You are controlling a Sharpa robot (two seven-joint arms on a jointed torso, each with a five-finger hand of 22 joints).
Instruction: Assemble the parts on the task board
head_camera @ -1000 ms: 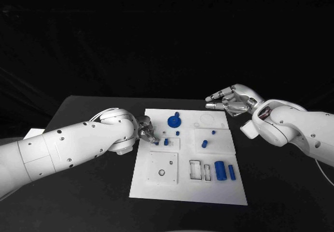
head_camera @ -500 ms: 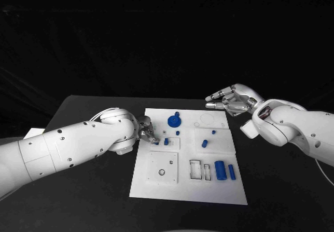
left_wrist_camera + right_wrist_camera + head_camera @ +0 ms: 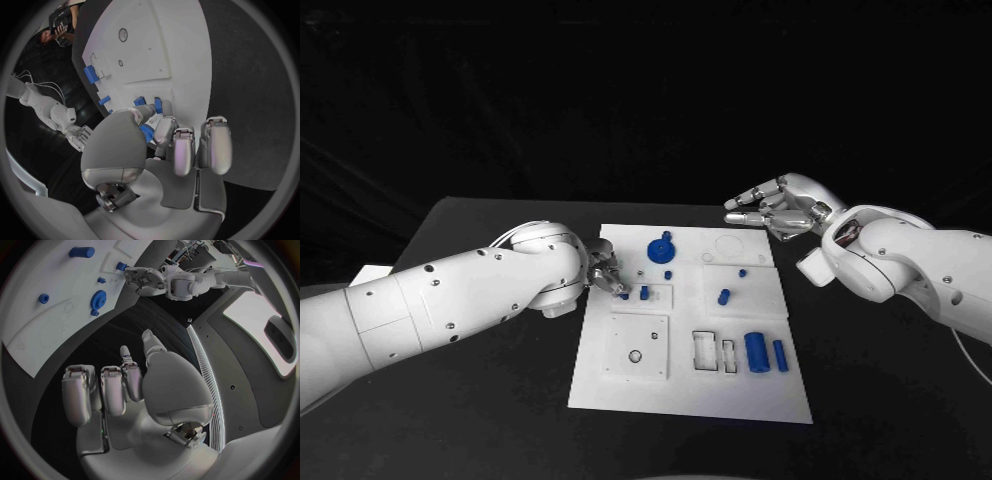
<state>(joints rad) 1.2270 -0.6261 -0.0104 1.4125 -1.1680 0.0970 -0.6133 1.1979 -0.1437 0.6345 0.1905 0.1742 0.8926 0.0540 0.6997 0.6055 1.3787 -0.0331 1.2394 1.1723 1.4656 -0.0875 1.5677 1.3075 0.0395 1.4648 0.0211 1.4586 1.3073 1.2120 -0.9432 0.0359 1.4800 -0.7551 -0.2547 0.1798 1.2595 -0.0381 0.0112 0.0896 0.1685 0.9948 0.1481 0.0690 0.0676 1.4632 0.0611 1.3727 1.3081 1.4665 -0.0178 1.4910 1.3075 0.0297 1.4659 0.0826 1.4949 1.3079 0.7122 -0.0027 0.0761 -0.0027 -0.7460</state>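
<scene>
A black table (image 3: 488,400) takes up the lower half of the head view. Its top is matt and dark grey, a shade lighter than what lies behind it. The far edge runs straight across, and the left side slants outward toward the near edge. Behind the table hangs a black backdrop (image 3: 646,100), which shows faint folds and creases. A small pale sheet (image 3: 369,276) shows just off the table's left side. The light is dim and even and casts no sharp shadows on the tabletop. The left wrist view shows the same dark tabletop (image 3: 250,75).
</scene>
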